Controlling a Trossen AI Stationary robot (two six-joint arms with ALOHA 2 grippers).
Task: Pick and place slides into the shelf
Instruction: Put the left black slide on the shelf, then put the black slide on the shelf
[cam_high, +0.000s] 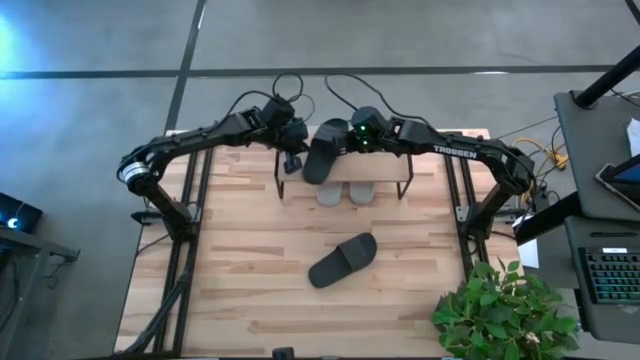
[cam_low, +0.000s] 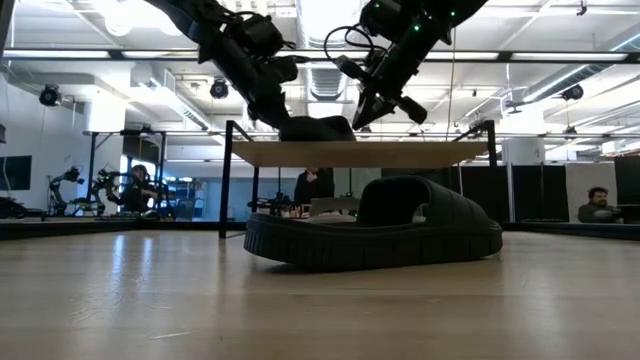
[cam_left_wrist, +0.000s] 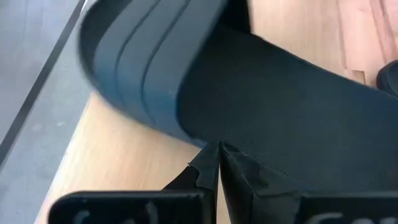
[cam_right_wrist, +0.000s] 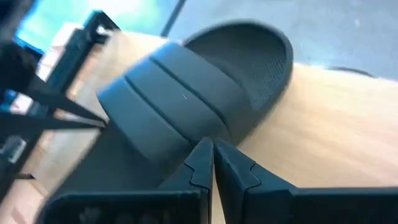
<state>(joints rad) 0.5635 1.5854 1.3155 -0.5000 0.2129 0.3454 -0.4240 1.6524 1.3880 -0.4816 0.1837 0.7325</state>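
A black slide lies on the light wood top board of the shelf, at its left end. In the low view this slide shows as a dark hump on the board. My left gripper is shut at the slide's left side. My right gripper is shut at its right side. Under the shelf lie two light grey slides. A second black slide rests sole down on the table in front of the shelf. My left gripper has its shut fingertips against the slide's side edge, behind the strap. It comes slanting down from the table's left. The slide lies flat on the shelf board. My right gripper has its shut fingertips at the slide's other side edge, beside the strap. It comes slanting down from the table's right. I cannot tell whether they quite touch.
The shelf's thin black legs stand on the wooden table. A potted green plant sits at the near right corner. Cables loop behind the shelf. People show in the room beyond.
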